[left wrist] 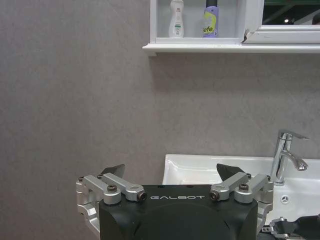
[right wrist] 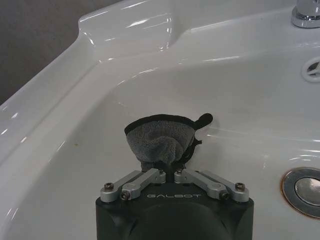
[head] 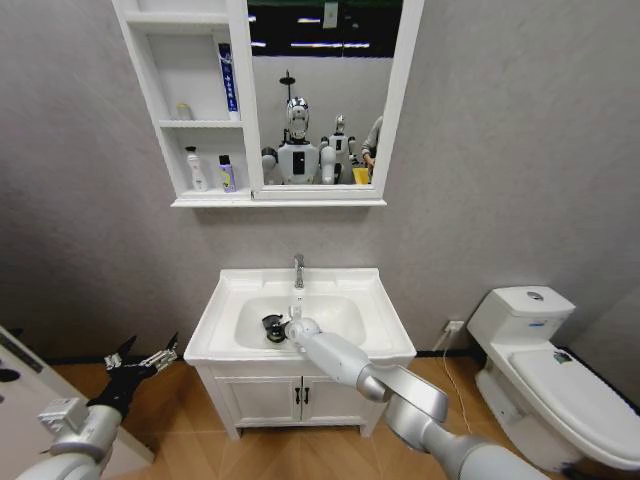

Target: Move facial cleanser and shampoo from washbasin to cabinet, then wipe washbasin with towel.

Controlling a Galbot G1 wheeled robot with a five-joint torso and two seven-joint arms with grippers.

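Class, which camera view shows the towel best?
The right wrist view: the towel sits close up, pinched in the right claw against the washbasin bowl. The head view shows it as a small dark patch.

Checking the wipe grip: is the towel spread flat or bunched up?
Bunched up: the towel sits crumpled in the right gripper, pressed against the washbasin bowl.

Dark grey towel (right wrist: 159, 140) against glossy white washbasin (right wrist: 240, 90); white cabinet (head: 190, 120), mottled grey wall (head: 520, 150).
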